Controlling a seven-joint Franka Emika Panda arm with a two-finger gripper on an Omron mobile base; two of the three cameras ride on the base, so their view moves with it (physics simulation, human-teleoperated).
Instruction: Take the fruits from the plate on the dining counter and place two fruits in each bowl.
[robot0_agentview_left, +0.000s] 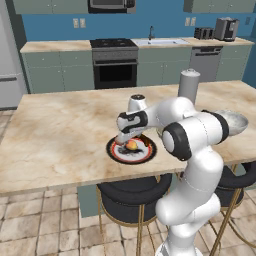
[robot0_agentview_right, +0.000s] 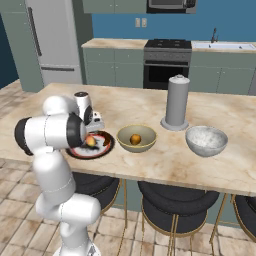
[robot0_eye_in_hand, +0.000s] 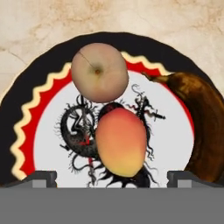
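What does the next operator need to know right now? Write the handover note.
Tool: open, holding nothing, low over the plate, above the yellow-orange fruit.
On the plate: the yellow-orange fruit, peach-pink fruit, dark brown fruit.
Done: one fruit in the olive-yellow bowl.
Left: one more fruit for that bowl, two for the speckled bowl, which looks empty.

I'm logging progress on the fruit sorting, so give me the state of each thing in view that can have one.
Gripper: jaws open, holding nothing, over the plate.
Plate: holds three fruits.
Yellow-orange fruit: on the plate, below the fingertips.
Peach-pink fruit: on the plate.
Dark brown fruit: on the plate's rim.
Olive-yellow bowl: holds one fruit.
Speckled bowl: upright, looks empty.
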